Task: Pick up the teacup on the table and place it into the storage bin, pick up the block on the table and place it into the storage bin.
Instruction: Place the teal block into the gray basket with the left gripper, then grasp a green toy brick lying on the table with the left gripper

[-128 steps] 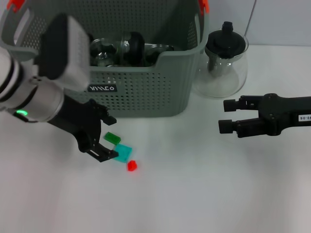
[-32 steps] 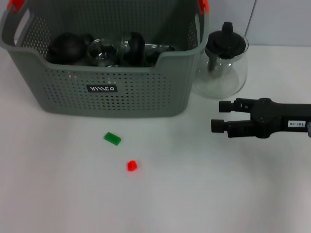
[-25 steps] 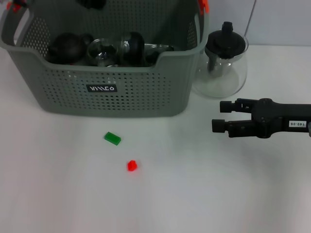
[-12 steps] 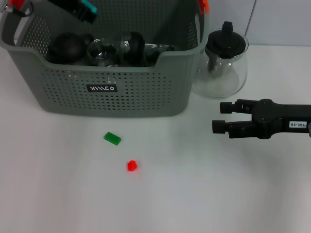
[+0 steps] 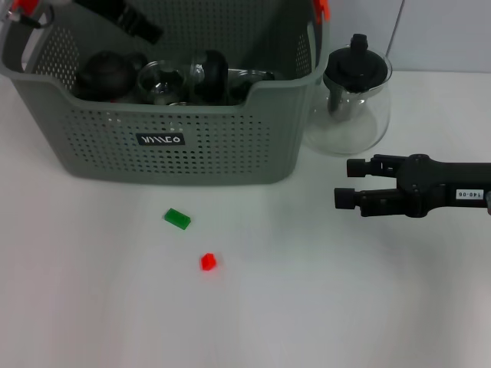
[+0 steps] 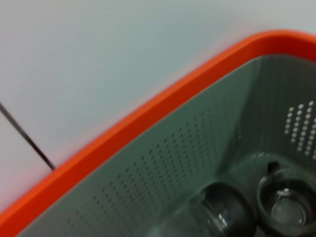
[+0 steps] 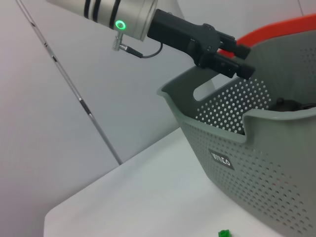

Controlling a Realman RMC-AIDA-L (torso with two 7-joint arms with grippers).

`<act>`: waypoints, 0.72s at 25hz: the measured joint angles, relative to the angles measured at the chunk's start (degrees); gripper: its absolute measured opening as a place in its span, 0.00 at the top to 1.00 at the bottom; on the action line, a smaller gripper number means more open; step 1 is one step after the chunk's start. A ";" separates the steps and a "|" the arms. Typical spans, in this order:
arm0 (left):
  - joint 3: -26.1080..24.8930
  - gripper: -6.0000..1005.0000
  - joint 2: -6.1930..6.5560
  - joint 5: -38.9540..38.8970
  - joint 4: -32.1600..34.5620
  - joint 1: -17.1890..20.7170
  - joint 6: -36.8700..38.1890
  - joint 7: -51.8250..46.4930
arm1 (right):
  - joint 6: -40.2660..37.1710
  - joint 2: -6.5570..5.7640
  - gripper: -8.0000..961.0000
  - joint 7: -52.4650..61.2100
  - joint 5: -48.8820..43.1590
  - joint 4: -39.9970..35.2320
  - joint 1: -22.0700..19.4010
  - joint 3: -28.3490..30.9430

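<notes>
The grey-green storage bin (image 5: 176,142) stands at the back left, also seen in the right wrist view (image 7: 266,163). My left gripper (image 5: 142,27) hovers over its back left corner; in the right wrist view (image 7: 239,60) its fingers stand apart with nothing between them. Glass teacups (image 5: 161,80) and dark pieces lie inside the bin, and the left wrist view shows one teacup (image 6: 279,207) at its bottom. On the table no teacup shows. A green block (image 5: 177,218) and a red block (image 5: 208,261) lie on the table before the bin. My right gripper (image 5: 347,184) rests open and empty at the right.
A glass teapot (image 5: 355,96) with a black lid stands just right of the bin, behind the right gripper. The bin's orange rim (image 6: 148,118) crosses the left wrist view. White table stretches in front of the blocks.
The teal block, lifted off the table and held over the bin half a second ago, no longer shows in the left gripper. The right arm has hardly moved.
</notes>
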 joint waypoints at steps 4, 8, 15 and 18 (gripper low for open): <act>-2.10 0.25 -0.28 -8.16 7.95 2.67 6.28 2.53 | 0.00 -0.23 0.02 -0.13 0.06 -0.07 -0.08 0.00; -7.13 0.26 0.30 -24.44 14.80 6.12 19.21 8.28 | 0.15 -0.35 0.02 -0.51 0.23 0.08 -0.22 0.00; -8.31 0.26 0.29 -40.25 19.13 12.99 39.87 18.72 | 0.36 -0.51 0.02 -0.60 0.34 0.08 -0.34 0.03; -3.64 0.27 -0.46 -36.27 19.72 15.78 41.24 19.06 | 0.49 -0.59 0.02 -0.57 0.36 0.10 -0.32 0.15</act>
